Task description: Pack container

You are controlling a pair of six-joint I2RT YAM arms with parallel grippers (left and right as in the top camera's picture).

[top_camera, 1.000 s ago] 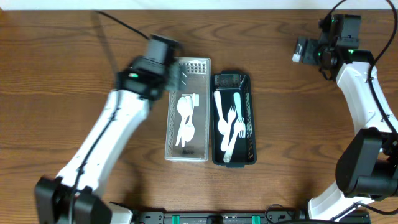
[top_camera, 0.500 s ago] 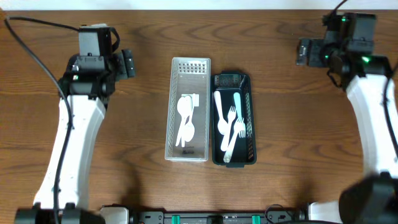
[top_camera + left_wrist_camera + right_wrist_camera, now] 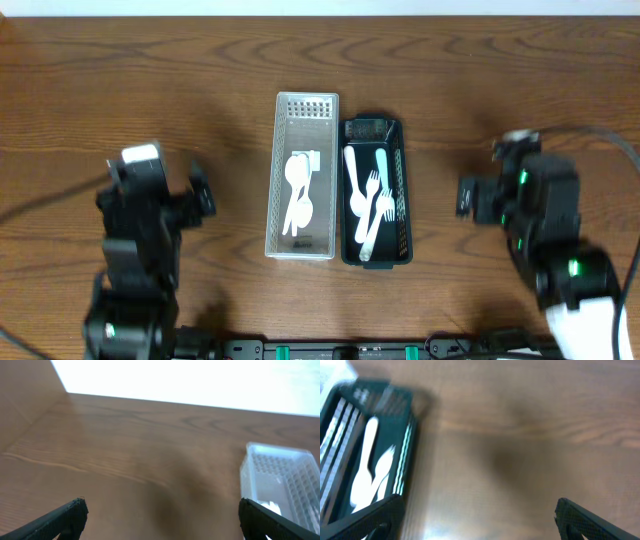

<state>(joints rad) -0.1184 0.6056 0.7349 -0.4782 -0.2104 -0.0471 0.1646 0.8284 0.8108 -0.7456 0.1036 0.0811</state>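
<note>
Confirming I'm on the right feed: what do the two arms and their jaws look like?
Both arms are mostly black, blocky housings. The left arm has a white cap near its wrist. The right arm shows small green lights and a white lower link. A thin black cable runs from the right one. The jaws are black.

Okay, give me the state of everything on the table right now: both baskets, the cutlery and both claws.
White basket: upright, holding spoons.
Spoons: lying flat in the white basket.
Dark basket: upright, holding forks.
Forks: lying loose in the dark basket.
Left claw: open, empty.
Right claw: open, empty.
</note>
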